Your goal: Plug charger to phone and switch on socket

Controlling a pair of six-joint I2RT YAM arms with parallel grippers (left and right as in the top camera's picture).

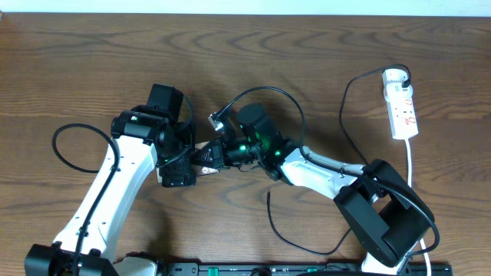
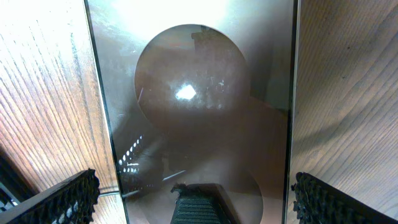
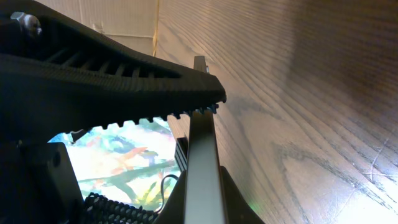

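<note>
Left of the table's (image 1: 77, 61) centre, the left gripper (image 2: 198, 186) stood with its jaws wide apart. One finger was on either side of the phone (image 2: 199, 106), and neither pad visibly touched it. The phone sat between the two grippers at mid-table, its grey back with the round pale patch turned toward the left wrist camera. It was held up off the wood. Just right of it, the right gripper (image 3: 205, 134) was clamped narrow on one edge of the phone, its serrated pads pressing both faces. A colourful area showed in the background beyond the phone's thin edge. Toward the near edge, the plug tip (image 1: 215, 120) of the charger (image 1: 261, 89) lay free on the table right of the grippers, apart from the phone, and its black cable ran under the right arm to the socket. Near the right edge lay the socket (image 1: 400, 103), its white cord trailing toward the near edge and a black plug seated at its far end. Judged progress: the phone was secured, but the plug tip was neither grasped nor seated. The socket was untouched, and its switch position was too small to read. Both main steps appeared to remain.
</note>
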